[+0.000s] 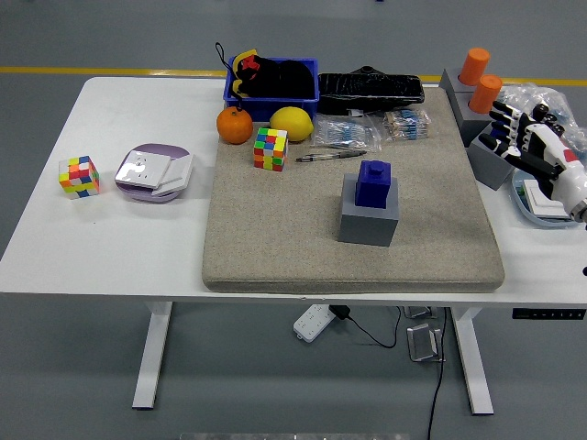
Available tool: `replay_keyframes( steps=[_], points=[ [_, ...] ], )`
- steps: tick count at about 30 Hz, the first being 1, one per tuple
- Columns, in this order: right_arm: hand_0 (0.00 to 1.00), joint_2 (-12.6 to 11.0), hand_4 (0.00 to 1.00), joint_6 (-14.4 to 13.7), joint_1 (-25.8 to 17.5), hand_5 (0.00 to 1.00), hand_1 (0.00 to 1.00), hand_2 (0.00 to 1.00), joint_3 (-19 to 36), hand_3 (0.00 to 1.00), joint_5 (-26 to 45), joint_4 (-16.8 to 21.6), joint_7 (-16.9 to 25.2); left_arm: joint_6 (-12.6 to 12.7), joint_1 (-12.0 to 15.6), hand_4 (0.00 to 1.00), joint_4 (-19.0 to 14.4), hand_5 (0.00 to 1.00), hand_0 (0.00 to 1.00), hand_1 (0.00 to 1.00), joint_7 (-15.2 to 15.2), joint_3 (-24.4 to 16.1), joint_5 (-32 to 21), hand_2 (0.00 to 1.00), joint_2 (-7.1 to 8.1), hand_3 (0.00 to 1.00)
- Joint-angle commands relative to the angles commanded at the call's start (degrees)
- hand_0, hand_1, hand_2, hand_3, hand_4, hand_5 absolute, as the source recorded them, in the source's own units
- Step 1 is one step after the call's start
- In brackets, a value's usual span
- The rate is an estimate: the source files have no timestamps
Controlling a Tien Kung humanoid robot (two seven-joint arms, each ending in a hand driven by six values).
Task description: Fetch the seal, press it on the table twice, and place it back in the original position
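White table (110,247): two blue seals (374,181) (each on grey block (368,220)), two cubes (271,148).

Right robot hand (537,147) cut off at right picture edge; wrist and arm beyond it out of frame. Robot hand covers most of grey block (491,161) at far right; blue seal on block is mostly hidden behind fingers. White-and-blue item (539,200) under robot hand partly hidden, kind unclear. Clear plastic wrap (543,96) at far right runs off edge. Black contents of blue bin (272,80) at far side indistinct. Small packets (374,130) by black bag too small to read. Surface (110,238) right end cut off.
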Motion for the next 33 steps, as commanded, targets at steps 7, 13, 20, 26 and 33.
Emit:
replay_keyframes(
  steps=[7,13,20,26,33],
  points=[
    [0.97,-2.6,0.998,-0.3,-3.4,0.402,0.914,0.893,7.4,0.901,-0.9,2.1,-0.3,0.0,-0.1,0.793,0.1,0.396,0.815,0.819,0.0,-0.6,0.2,0.789,-0.11,0.839],
    [0.953,-4.4,0.998,-0.2,-6.3,0.391,0.901,0.872,11.7,0.869,-0.6,3.7,-0.9,0.0,-0.1,0.794,0.1,0.396,0.815,0.819,0.0,-0.8,0.3,0.79,-0.31,0.839],
    [0.928,-4.9,0.998,0.1,-9.5,0.379,0.88,0.841,15.8,0.848,-0.3,6.3,-2.0,0.1,-0.1,0.794,0.1,0.395,0.815,0.819,-0.1,-1.1,0.7,0.789,-0.2,0.839],
    [0.912,-4.5,0.998,0.5,-11.5,0.361,0.866,0.828,19.1,0.841,0.1,7.5,-3.0,0.2,-0.2,0.794,0.1,0.395,0.815,0.818,0.0,-0.9,0.7,0.789,-0.26,0.839],
    [0.9,-4.4,0.998,0.9,-12.9,0.346,0.843,0.807,22.7,0.838,0.0,9.0,-3.7,0.8,-0.7,0.793,0.0,0.395,0.814,0.818,0.1,-0.6,0.8,0.789,0.01,0.839]
  ],
)
